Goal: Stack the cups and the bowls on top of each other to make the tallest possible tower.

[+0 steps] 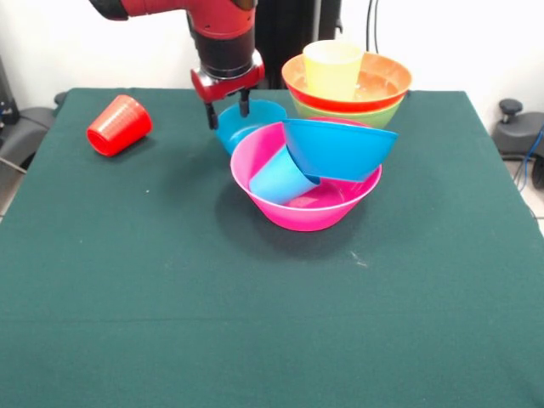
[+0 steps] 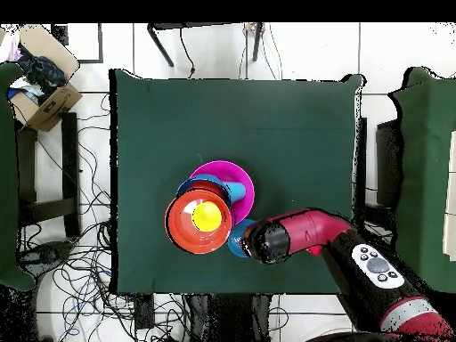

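Fingers (image 1: 229,110) apart over small blue bowl (image 1: 252,121), half hidden behind pink bowl (image 1: 297,212).

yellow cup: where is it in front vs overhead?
Front view: the yellow cup stands at upper right of centre, inside the orange bowl on the far pile.
Overhead view: it is the yellow disc left of centre, ringed by that orange bowl.
Shared landmark: the large pink bowl beside that pile.
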{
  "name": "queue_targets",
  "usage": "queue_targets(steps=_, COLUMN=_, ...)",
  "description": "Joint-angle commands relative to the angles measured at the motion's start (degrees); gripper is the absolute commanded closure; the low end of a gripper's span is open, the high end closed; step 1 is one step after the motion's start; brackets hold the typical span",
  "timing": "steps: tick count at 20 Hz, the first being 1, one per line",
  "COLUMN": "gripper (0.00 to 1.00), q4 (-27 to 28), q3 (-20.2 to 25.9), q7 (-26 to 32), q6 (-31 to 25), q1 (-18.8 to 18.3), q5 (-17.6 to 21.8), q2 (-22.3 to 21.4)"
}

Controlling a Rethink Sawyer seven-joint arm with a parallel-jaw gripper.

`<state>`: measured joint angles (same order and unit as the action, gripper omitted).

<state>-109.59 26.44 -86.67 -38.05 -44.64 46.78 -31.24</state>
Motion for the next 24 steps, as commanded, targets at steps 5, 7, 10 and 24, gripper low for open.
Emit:
queue_targets(steps=5, gripper=0.0, q4=7.32, q3=-4.47, q7=-2.94, q6=6.15, q1=3.23, q5=5.79, q2=5.57)
queue_targets(steps=7, gripper=0.0, q4=7.29, q3=-4.55, q7=-2.3, q6=5.67, q1=3.32, q5=5.39, q2=5.09)
queue_targets(steps=10, gripper=0.0, q4=6.7, q3=-4.96, q7=-2.6, q6=5.71, q1=3.87, q5=4.99, q2=4.29)
queue_targets(steps=24, gripper=0.0, q4=3.01, q3=-7.55, q7=-3.92, q6=4.09, q1=7.82, q5=2.24, q2=-4.21)
